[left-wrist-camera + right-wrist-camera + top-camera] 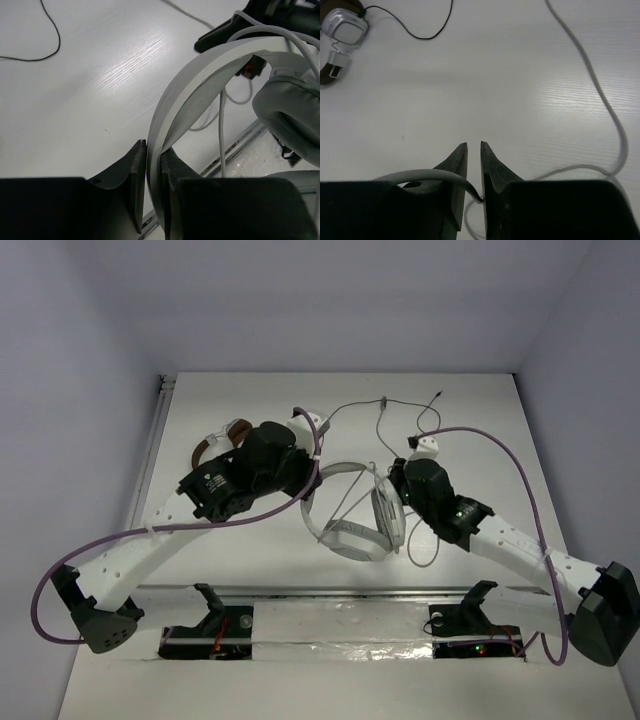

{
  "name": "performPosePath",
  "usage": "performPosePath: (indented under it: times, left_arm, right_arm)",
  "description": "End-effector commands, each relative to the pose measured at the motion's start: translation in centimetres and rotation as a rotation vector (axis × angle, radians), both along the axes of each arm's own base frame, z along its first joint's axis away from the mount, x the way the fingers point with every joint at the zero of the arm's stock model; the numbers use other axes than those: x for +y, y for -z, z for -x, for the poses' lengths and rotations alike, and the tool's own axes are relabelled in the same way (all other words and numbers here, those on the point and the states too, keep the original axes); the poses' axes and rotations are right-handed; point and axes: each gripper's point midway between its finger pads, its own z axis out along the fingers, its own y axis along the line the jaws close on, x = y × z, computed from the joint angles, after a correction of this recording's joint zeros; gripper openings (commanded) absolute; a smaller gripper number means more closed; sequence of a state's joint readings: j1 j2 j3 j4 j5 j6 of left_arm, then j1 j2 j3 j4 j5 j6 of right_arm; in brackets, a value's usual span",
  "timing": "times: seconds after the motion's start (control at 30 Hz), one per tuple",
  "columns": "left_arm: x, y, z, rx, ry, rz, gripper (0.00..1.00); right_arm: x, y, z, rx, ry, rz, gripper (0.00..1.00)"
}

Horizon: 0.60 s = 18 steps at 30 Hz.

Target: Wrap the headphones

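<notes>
The white headphones (352, 532) hang tilted over the table's middle, between my two arms. My left gripper (312, 478) is shut on their broad headband (200, 82); the band runs between the jaws in the left wrist view (154, 162). A grey ear cup (292, 117) hangs to the right of it, with the thin grey cable (222, 132) dropping past it. My right gripper (393, 473) is right of the headphones. In the right wrist view (474, 146) its jaws are nearly together, with the grey cable (445, 176) loose between the fingers.
The smaller brown headphones (222, 437) lie behind my left arm and show at the right wrist view's top left (340, 32), with a thin black cable (420, 34). Loose cable (383, 405) runs across the far table. A metal rail (340, 592) marks the near edge.
</notes>
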<state>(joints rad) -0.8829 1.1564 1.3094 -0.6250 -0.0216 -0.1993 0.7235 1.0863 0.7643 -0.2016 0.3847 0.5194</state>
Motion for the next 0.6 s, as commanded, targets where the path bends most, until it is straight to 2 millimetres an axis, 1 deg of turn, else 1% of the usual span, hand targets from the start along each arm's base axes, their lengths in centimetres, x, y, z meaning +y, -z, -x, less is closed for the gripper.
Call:
performPosePath:
  times: [0.0,0.03,0.07,0.1,0.13,0.17,0.2,0.23,0.27,0.33,0.37,0.43,0.5,0.57]
  left_arm:
    - [-2.7,-7.1,0.2,-0.057,0.070,0.251,0.00]
    - [-3.1,-7.9,0.5,-0.056,0.090,0.284,0.00]
    - [-2.8,-8.3,-0.1,-0.058,0.074,0.298,0.00]
    - [-2.8,-8.7,-0.2,-0.058,0.074,0.315,0.00]
    - [-3.2,-9.3,0.0,-0.060,0.093,0.338,0.00]
    - [-3.0,-9.6,-0.3,-0.056,0.081,0.359,0.00]
    - [-3.0,-9.9,-0.5,-0.054,0.077,0.374,0.00]
    - [-3.2,-10.3,-0.5,-0.055,0.084,0.394,0.00]
    - [-3.4,-10.6,-0.4,-0.051,0.087,0.412,0.00]
    - [-3.6,-11.2,-0.7,-0.053,0.081,0.441,0.00]
    - [-3.7,-11.4,-0.7,-0.051,0.080,0.450,0.00]
    - [-3.7,-12.0,-1.1,-0.056,0.055,0.467,0.00]
    - [-3.7,-12.5,-1.4,-0.064,0.042,0.481,0.00]
    - [-3.8,-13.5,-1.5,-0.072,0.032,0.518,0.00]
  right_arm:
    - [3.1,-3.5,-0.6,-0.140,-0.122,-0.204,0.23]
    - [3.6,-3.5,-0.4,-0.143,-0.159,-0.236,0.23]
    - [3.9,-4.1,-0.6,-0.171,-0.171,-0.267,0.23]
    - [4.1,-3.3,-0.3,-0.163,-0.188,-0.274,0.23]
    - [4.1,-3.4,-0.4,-0.174,-0.198,-0.292,0.23]
    - [4.8,-4.2,-0.2,-0.197,-0.226,-0.334,0.24]
    - [5.1,-4.1,0.0,-0.201,-0.242,-0.349,0.24]
    - [5.2,-3.5,0.2,-0.197,-0.255,-0.357,0.26]
    - [5.8,-4.1,0.3,-0.221,-0.282,-0.392,0.26]
    - [6.2,-3.8,0.3,-0.225,-0.295,-0.408,0.29]
    - [7.0,-3.5,0.5,-0.216,-0.336,-0.423,0.29]
    - [7.8,-3.4,0.9,-0.213,-0.383,-0.442,0.30]
    - [8.5,-3.7,1.0,-0.231,-0.415,-0.470,0.31]
    - [9.1,-4.0,1.4,-0.248,-0.461,-0.496,0.32]
